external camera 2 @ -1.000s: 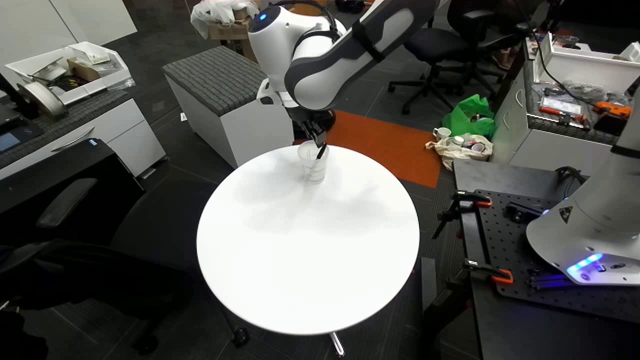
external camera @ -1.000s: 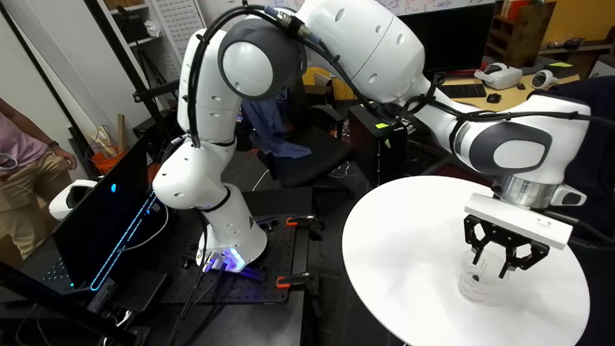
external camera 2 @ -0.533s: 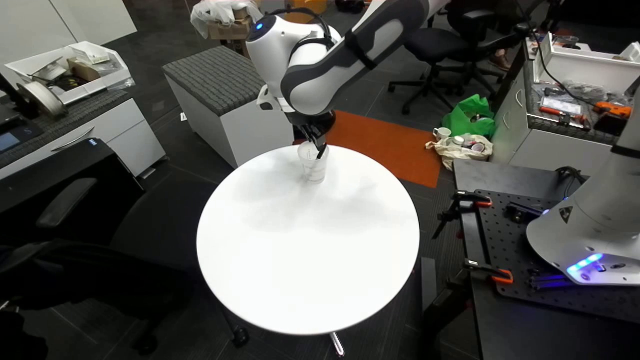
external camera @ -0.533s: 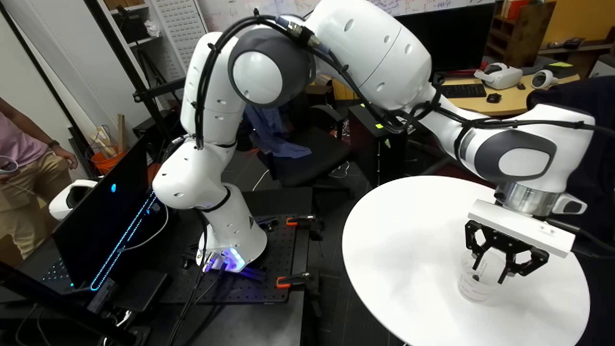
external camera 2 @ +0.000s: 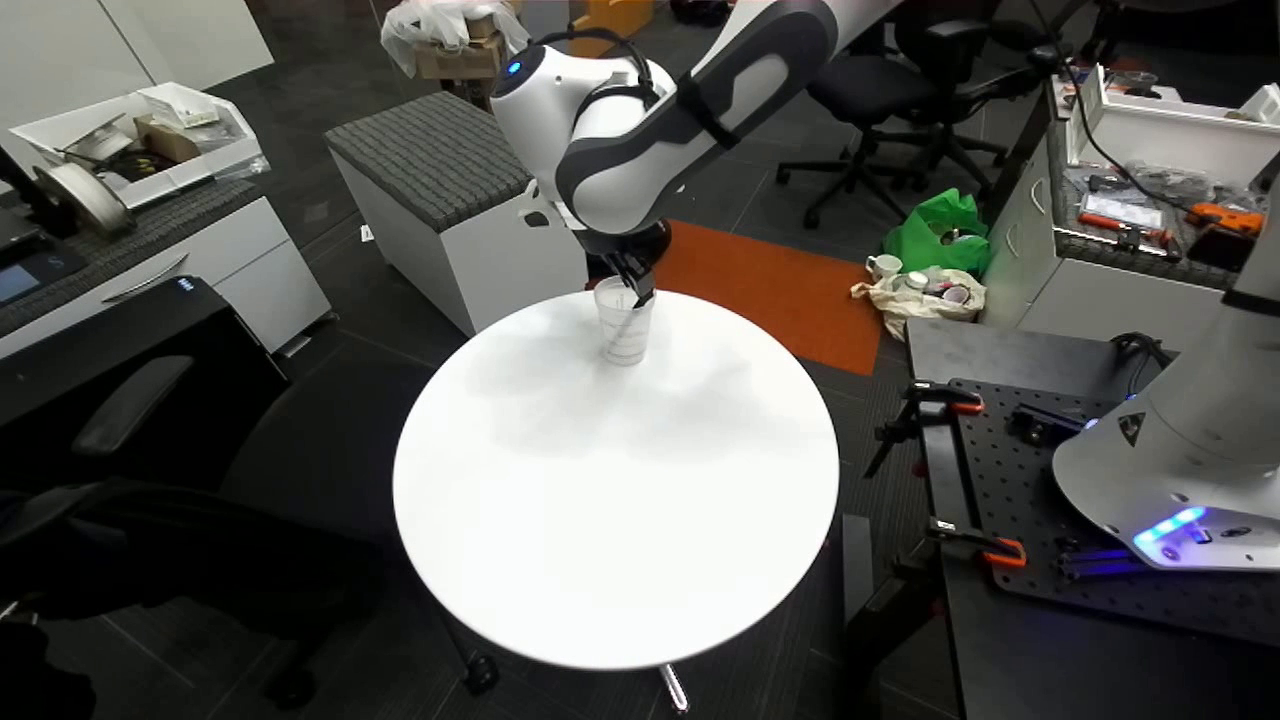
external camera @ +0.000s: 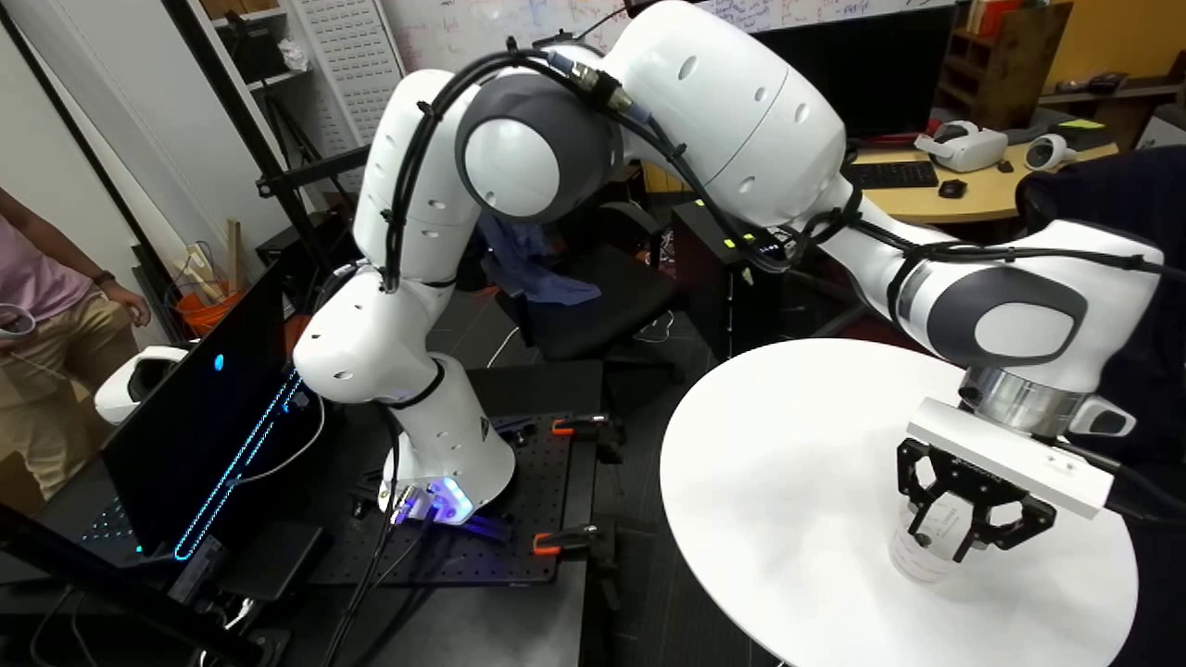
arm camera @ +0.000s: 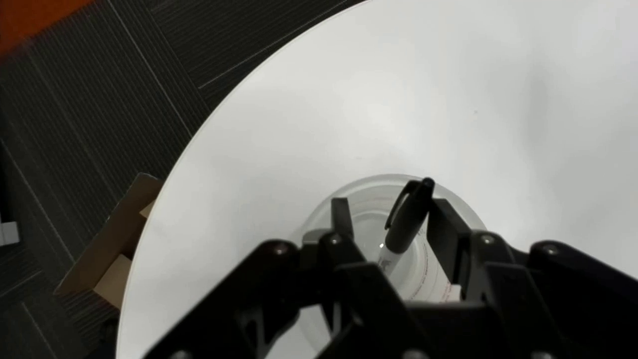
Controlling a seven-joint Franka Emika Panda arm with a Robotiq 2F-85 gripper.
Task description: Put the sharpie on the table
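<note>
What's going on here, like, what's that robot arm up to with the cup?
The arm has its open gripper at the mouth of the cup, which stands on the table. A sharpie leans inside the cup; in the wrist view its upper end shows between the jaws, nearer one than the other. Whether it touches that one I can't tell, but they aren't closed on it. So the sharpie isn't out on the table yet.

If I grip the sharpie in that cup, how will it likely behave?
The sharpie is probably stiff: its visible cap and barrel look straight and solid. Being slim and rounded, it may swivel as the jaws close. It leans inside the translucent cup, so pulled sideways it could drag or tip that light-looking cup.
</note>
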